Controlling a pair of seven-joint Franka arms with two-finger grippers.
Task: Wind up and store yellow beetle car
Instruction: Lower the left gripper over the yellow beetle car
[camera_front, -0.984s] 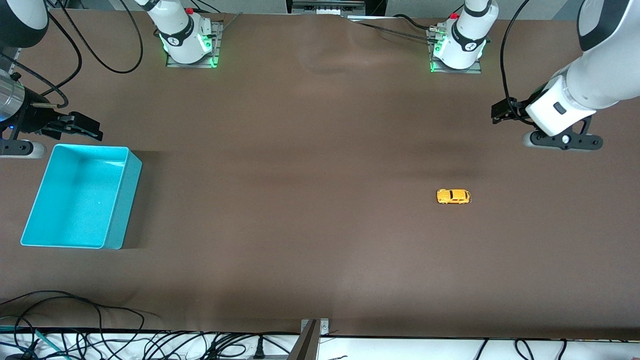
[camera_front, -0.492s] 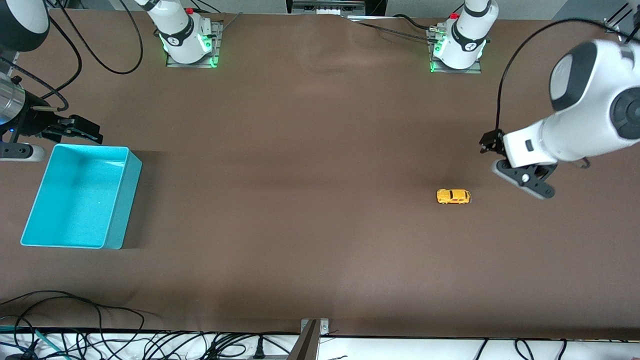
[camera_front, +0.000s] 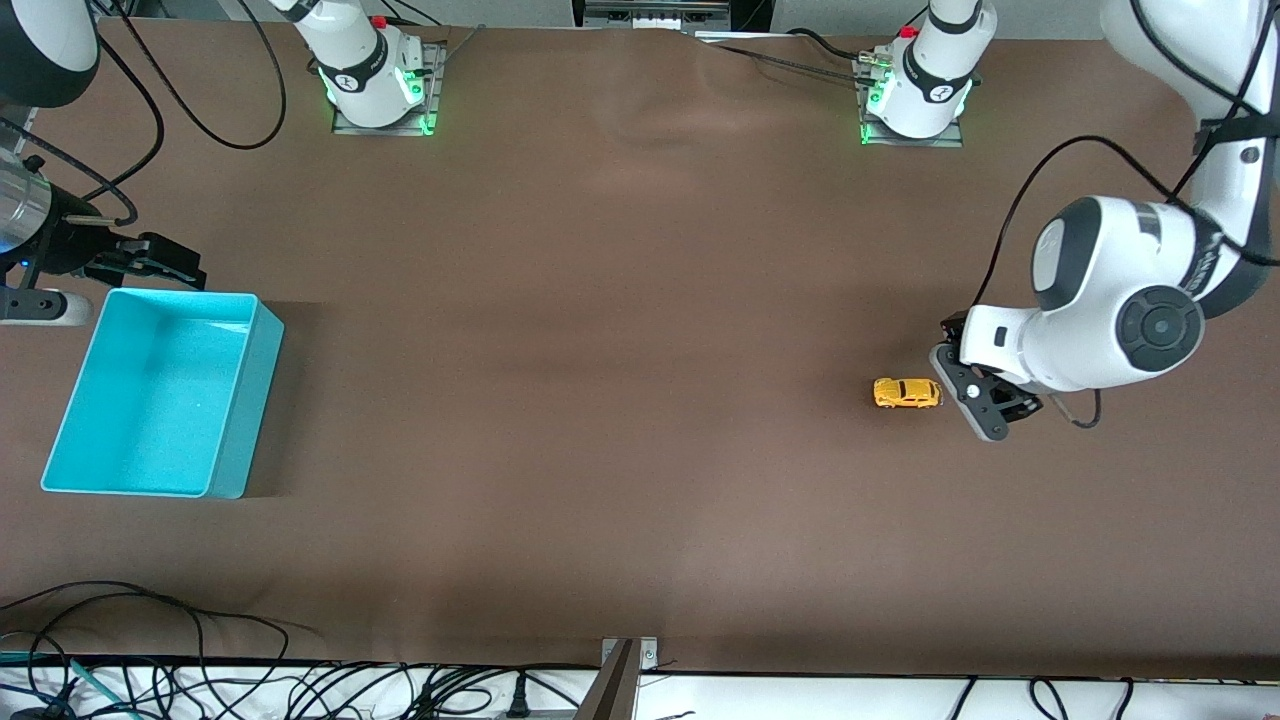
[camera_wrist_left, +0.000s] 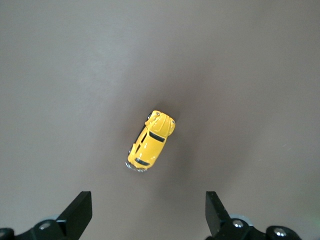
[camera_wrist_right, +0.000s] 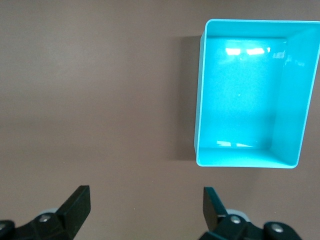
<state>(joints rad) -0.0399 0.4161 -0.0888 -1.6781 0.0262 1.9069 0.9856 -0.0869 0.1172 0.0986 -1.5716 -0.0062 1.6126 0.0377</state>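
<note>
The left gripper hangs with fingers spread over the table, just beside the yellow beetle car at the left arm's end. The right gripper waits, jaws apart, by the teal bin.

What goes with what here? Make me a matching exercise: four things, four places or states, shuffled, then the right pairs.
Things:
1. small yellow beetle toy car
2. turquoise plastic rectangular bin
3. left gripper
4. right gripper

Places or states:
A. open, beside the bin, over bare table
B. empty, at the right arm's end
C. on its wheels on the brown table, free of any grip
D. open, above the car

Pairs: 1-C, 2-B, 3-D, 4-A
</note>
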